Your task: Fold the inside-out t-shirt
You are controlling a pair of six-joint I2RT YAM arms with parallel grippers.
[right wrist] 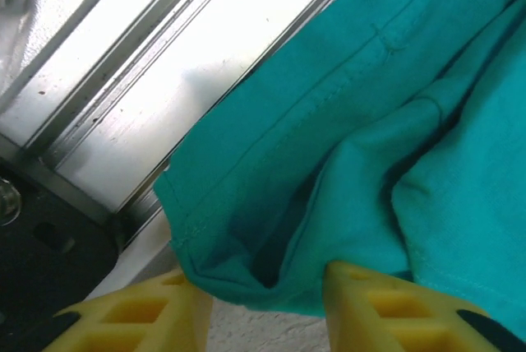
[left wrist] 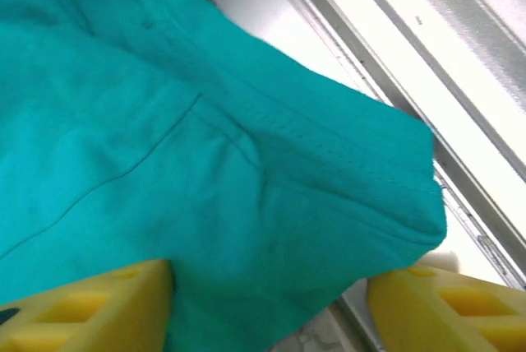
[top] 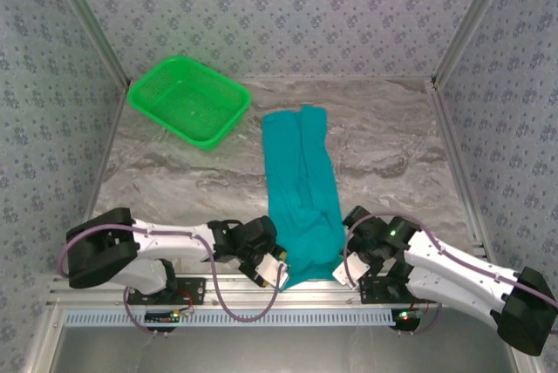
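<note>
The t-shirt (top: 301, 190) is found folded lengthwise; crosswise folds remain. The left fingers (left wrist: 82, 307) are spread astride its hem; the right fingers (right wrist: 394, 307) do not pinch it yet.

The bench (top: 392, 155) is a grey, marbled slab. Two things lie directly on it. A bright green mesh basket (top: 189, 100) sits at the far left corner, turned at an angle to the edges. The teal t-shirt (top: 301, 194) lies just right of it (near, not touching), gathered into a long narrow strip that runs from near the far edge to the near edge. Its near end spills past the bench onto the metal rail (right wrist: 164, 64), where a stitched hem corner rests, creased and doubled over.
</note>
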